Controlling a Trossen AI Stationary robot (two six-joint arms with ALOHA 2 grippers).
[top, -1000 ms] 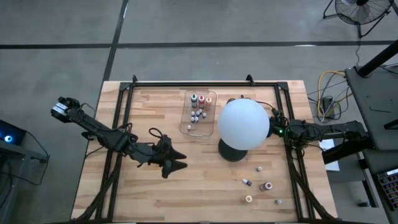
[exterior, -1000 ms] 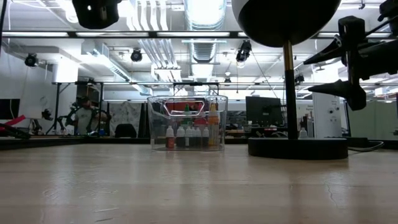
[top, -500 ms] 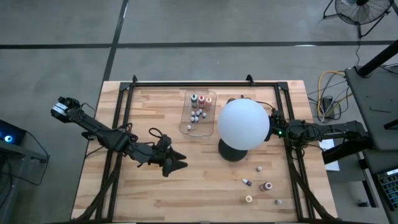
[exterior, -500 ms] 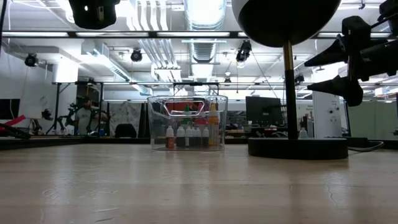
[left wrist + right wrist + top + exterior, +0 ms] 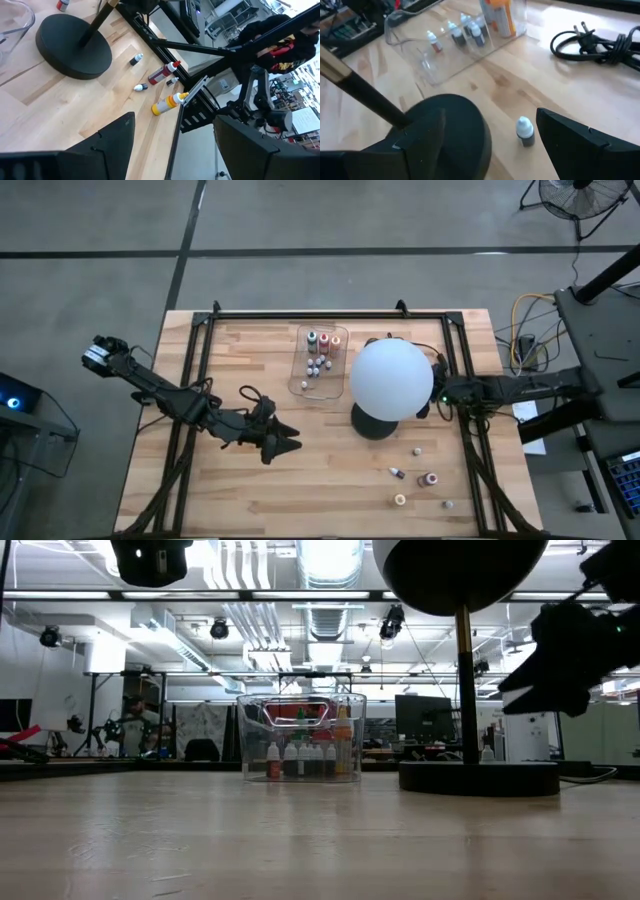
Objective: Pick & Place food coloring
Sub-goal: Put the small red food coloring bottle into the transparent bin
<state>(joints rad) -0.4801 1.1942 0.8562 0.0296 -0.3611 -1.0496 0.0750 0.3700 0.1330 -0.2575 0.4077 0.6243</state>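
Nearest the bench's [image 5: 250, 490] front edge, five loose food coloring bottles [image 5: 428, 479] lie scattered at the right corner. Farther in, the left pincer [image 5: 288, 443] hovers over bare wood, fingers spread and empty. Beyond it stands the white globe [image 5: 391, 379] on its black base [image 5: 368, 424], and the right pincer [image 5: 424, 402] sits close beside it, apparently open and holding nothing, though half hidden from above. Farthest back, the clear tray [image 5: 302, 383] holds more bottles.
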